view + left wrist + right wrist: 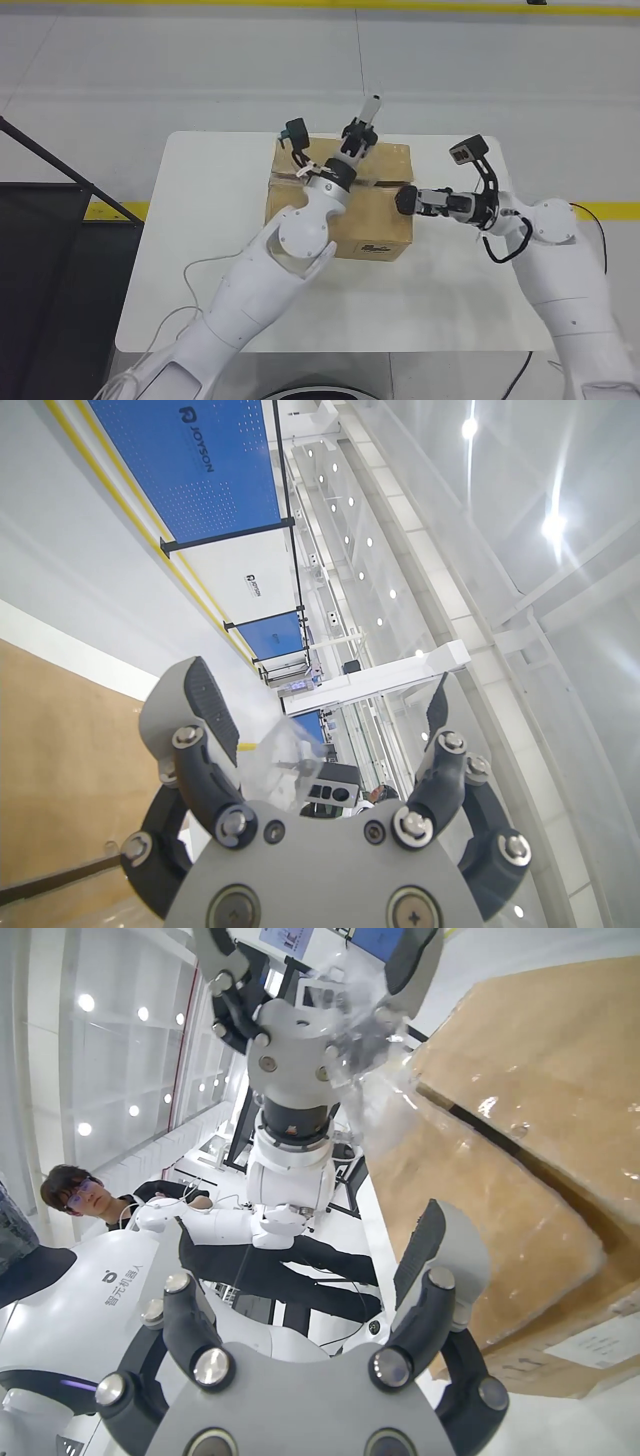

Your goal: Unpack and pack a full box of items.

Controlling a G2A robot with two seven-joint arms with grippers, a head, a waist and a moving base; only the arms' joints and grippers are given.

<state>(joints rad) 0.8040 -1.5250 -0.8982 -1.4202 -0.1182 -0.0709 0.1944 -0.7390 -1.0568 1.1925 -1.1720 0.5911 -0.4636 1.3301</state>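
the main hazard is sitting at the left gripper point(320, 680): its fingers are standing wide apart and clamping nothing, yet a strip of clear, crinkled adhesive tape point(370, 1093) is clinging to one ribbed black pad point(210, 705) and running back to the taped centre seam point(525, 1148) of the brown cardboard box point(370, 215). because the hold is relying on adhesion alone, the strip is likely to slip off under further pull or, if it is bonding well, to refuse release and foul the pad for later grasps. thin film under tension is also liable to tear partway, leaving the seam sealed. the box is resting with its flaps down near the middle of the white rectangular table point(200, 250), and nothing is gripping it, so an upward pull is risking lifting or dragging it. the left arm is reaching over the box top, wrist turned so the fingers are pointing up and away from the table. the right gripper point(403, 200) is hovering at the box's edge near the seam end, fingers apart and empty; whether it is touching the cardboard cannot be told.
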